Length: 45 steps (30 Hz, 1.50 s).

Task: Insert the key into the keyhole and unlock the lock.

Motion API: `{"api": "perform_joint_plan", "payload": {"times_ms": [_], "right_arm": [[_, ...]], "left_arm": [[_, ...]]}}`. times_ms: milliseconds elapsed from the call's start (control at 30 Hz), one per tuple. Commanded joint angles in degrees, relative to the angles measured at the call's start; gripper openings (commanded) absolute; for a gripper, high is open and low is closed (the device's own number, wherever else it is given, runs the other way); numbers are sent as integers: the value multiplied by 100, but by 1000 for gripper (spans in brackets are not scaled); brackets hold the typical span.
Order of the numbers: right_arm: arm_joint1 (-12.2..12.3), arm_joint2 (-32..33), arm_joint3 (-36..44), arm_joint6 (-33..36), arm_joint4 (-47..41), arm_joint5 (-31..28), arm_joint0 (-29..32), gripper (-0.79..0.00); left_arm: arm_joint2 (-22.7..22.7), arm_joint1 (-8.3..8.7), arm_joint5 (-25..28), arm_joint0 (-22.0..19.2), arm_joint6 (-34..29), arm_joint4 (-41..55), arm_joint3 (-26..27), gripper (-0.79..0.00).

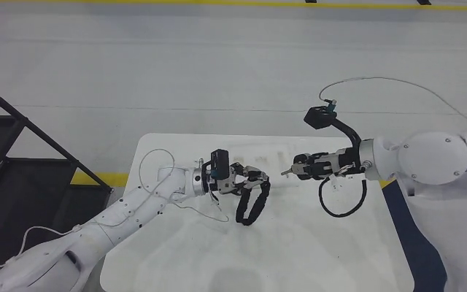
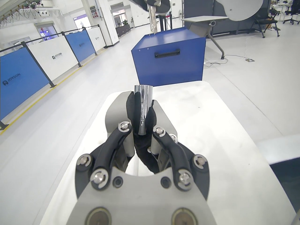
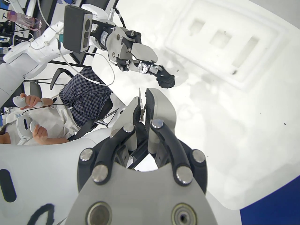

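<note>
Foam tray: a white tray (image 3: 264,54) with three small pockets, lying flat on the white table (image 1: 328,248).
Lock: a shiny silver tube (image 2: 143,99), held up in the air just beside the foam tray.
Keyhole: it sits in the round end of the lock (image 3: 142,67), the end that faces the key.
Black cord: it hangs down from the lock in a loop (image 1: 252,206), near the foam tray.
Left gripper: it (image 2: 140,108) is closed tight on the lock, with a finger pressing on each side of the silver tube, just beside the foam tray.
Key: a thin silver key (image 3: 140,95), up in the air near the foam tray. Its tip points at the lock, with a small gap between them.
Right gripper: it (image 3: 143,99) is closed on the key and pinches its head, so the blade sticks out in front, near the foam tray.
</note>
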State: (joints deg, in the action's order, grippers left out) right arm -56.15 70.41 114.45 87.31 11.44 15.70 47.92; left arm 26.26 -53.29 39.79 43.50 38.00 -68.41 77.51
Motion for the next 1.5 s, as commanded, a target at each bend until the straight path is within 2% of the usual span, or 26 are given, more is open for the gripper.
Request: {"api": "perform_joint_plan", "payload": {"times_ms": [0, 200, 333, 567, 1267, 1467], "right_arm": [[27, -4, 122, 69, 13, 22, -7, -785], [137, -46, 417, 69, -97, 28, -93, -785], [211, 19, 512, 69, -71, 39, -171, -785], [299, 117, 625, 69, 36, 51, -233, -785], [299, 117, 625, 69, 36, 51, -233, -785], [383, -143, 960, 69, 508, 46, -288, -785]], "left_arm": [[11, -58, 106, 16, 145, 32, -11, -785], [77, -209, 351, 9, 352, 103, 25, -785], [114, -311, 304, 5, 394, 8, 103, -785], [137, -531, -180, 87, 755, -208, -3, -785], [137, -531, -180, 87, 755, -208, -3, -785], [220, -607, -607, 316, 493, -234, 114, -785]]}}
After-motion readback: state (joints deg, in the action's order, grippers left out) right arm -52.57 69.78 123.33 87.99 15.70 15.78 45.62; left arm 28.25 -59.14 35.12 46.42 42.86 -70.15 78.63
